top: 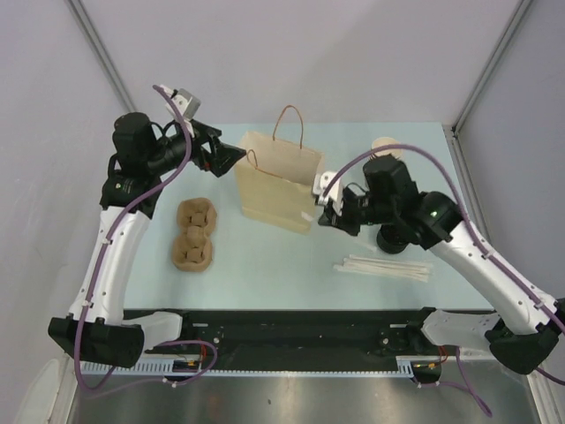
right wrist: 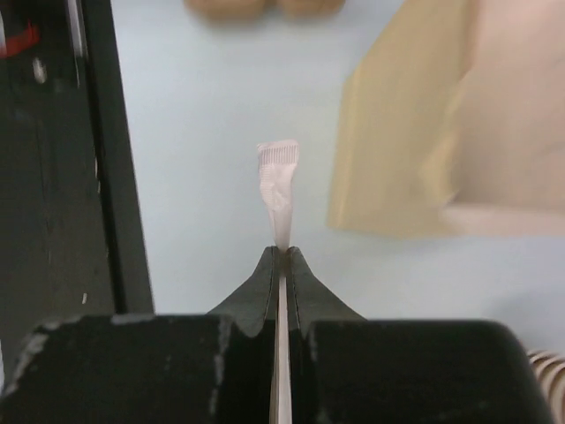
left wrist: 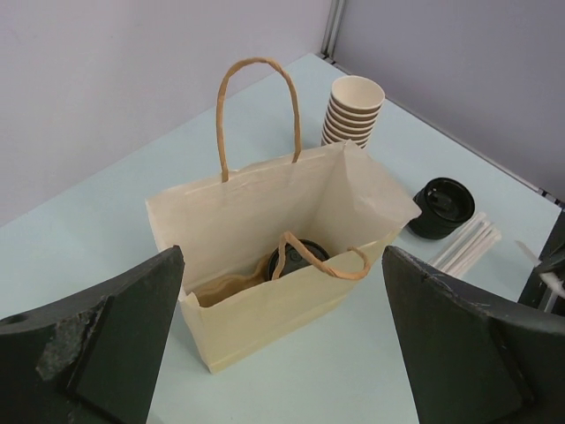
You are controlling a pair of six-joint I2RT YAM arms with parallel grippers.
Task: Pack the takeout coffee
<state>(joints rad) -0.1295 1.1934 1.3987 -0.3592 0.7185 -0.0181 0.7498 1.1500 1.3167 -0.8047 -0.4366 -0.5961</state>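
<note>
Where the bag (left wrist: 265, 212) stands open, the coffee (left wrist: 305, 254) sits at its bottom. Only part of its black lid shows behind the slack near handle, and the cup's body is hidden. A wavy brown shape beside it inside the bag is too dim to name. The left gripper (top: 231, 156) hovers at the bag's left edge, jaws spread wide and holding nothing. The right gripper (right wrist: 281, 256), at the bag's right side, is clamped on a wrapped straw (right wrist: 279, 181). The straw's crimped paper end pokes past the tips and more of it shows between and behind the fingers. To the bag's right, toward the back, stands a cup stack (left wrist: 355, 106). To the bag's right lie lids (left wrist: 441, 205) and loose straws (left wrist: 466, 246), the lids mostly covered by the right arm from above. A carrier (top: 194, 234) lies left of the bag.
</note>
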